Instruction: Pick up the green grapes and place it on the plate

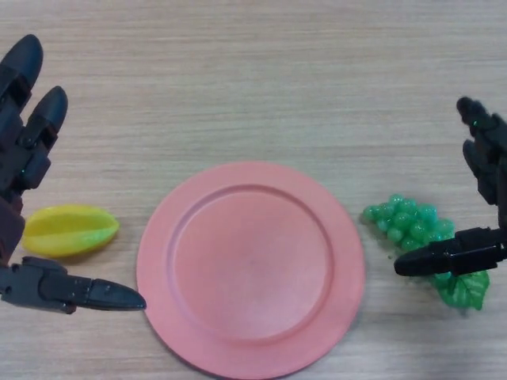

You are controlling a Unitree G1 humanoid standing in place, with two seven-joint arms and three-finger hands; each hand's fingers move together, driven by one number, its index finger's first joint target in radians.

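A bunch of green grapes (412, 226) lies on the wooden table just right of the pink plate (250, 267), which holds nothing. My right hand (483, 186) hovers at the right edge, open; its thumb stretches across the lower part of the bunch and its fingers stand straight beyond it. The grapes' lower right end pokes out under the thumb. My left hand (28, 150) is open at the left edge, its fingers spread and its thumb pointing toward the plate's left rim.
A yellow star fruit (70, 230) lies between my left hand's fingers and thumb, left of the plate. Bare wooden tabletop (261, 71) fills the far half of the view.
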